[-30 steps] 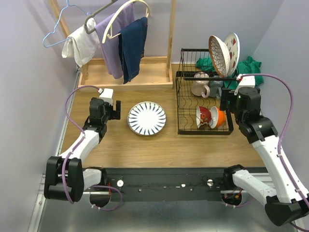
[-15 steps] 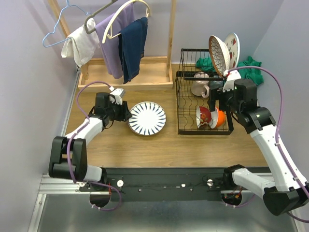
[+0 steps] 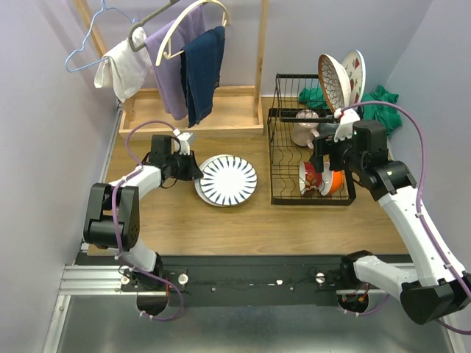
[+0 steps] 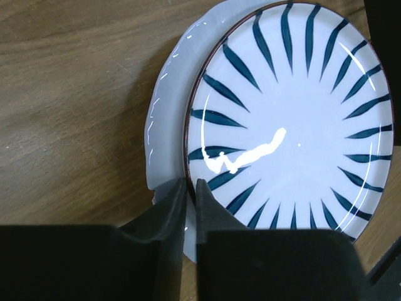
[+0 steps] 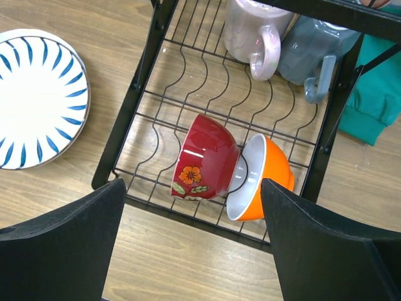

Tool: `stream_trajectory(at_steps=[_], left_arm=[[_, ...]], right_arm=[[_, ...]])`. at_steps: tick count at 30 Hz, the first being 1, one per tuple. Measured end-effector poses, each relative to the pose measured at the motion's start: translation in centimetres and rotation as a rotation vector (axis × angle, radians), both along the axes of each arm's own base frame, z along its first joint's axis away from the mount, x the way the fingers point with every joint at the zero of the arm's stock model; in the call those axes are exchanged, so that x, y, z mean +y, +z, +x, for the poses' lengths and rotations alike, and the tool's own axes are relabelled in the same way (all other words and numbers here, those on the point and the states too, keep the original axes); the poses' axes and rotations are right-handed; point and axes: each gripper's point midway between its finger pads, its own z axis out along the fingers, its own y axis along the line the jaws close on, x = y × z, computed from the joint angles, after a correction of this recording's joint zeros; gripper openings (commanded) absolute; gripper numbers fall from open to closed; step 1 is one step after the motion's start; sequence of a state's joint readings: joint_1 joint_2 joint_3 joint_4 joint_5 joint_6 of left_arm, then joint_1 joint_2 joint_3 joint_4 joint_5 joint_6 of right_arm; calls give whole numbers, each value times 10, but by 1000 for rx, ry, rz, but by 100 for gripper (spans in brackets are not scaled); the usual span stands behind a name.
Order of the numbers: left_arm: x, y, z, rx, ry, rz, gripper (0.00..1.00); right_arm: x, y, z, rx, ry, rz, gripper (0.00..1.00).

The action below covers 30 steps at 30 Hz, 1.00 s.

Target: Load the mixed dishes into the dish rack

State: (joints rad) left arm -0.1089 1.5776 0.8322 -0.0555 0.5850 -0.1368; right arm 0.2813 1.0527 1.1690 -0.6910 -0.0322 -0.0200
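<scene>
The left gripper (image 4: 191,185) has its jaws nearly closed, its tips against the striped plate's rim above a pale plate (image 4: 169,94) on the table (image 4: 62,94) left of the rack (image 5: 144,69) (the striped plate (image 4: 294,125) lies off-centre on top). The right gripper (image 5: 191,188) hangs wide open and empty above the red bowl (image 5: 207,153) and orange bowl (image 5: 276,172) in the rack.

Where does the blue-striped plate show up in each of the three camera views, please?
Top external: blue-striped plate left of centre on the wooden table, left of the black dish rack.
Left wrist: fills the upper right, lying over a pale plate.
Right wrist: cut off at the left edge, left of the rack.
Shared landmark: the wooden table, in all three views.
</scene>
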Motion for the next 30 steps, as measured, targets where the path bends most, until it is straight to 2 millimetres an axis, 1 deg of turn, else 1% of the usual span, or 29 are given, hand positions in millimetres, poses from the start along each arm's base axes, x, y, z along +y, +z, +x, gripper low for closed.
stream_trajectory(at_steps=[1, 4, 6, 10, 11, 12, 14, 17, 19, 22, 24, 28, 30], left_arm=[[-1, -1, 0, 6, -6, -3, 0], [-5, -2, 2, 32, -22, -22, 0], [-6, -1, 2, 35, -34, -26, 0], [-7, 3, -5, 30, -65, -21, 0], [-7, 5, -6, 28, -70, -19, 0], [-7, 8, -8, 21, -81, -16, 0], [-7, 14, -9, 3, -97, -15, 0], [-8, 25, -10, -40, -120, -8, 0], [-8, 29, -11, -60, -131, -4, 0], [-9, 32, -14, -82, -146, 0, 0], [-9, 30, -18, -82, -150, 1, 0], [-9, 29, -24, -87, -158, -1, 0], [-10, 31, -25, -98, -166, -6, 0]], right_arm=[[0, -1, 0, 3, 1, 0, 94], [1, -1, 0, 2, 10, -1, 93], [2, -1, -1, 2, 22, -3, 90], [13, 0, -4, 0, 98, 9, 88], [17, 0, -5, 3, 127, 18, 89], [25, 1, -6, 8, 168, 40, 100], [40, 1, -4, 27, 229, 83, 100], [63, -6, 6, 63, 290, 153, 100], [75, -17, 13, 100, 300, 172, 100], [105, -39, 19, 165, 342, 188, 100], [127, -52, 14, 199, 389, 185, 100], [170, -67, -1, 219, 500, 169, 100], [187, -75, -6, 229, 546, 168, 100]])
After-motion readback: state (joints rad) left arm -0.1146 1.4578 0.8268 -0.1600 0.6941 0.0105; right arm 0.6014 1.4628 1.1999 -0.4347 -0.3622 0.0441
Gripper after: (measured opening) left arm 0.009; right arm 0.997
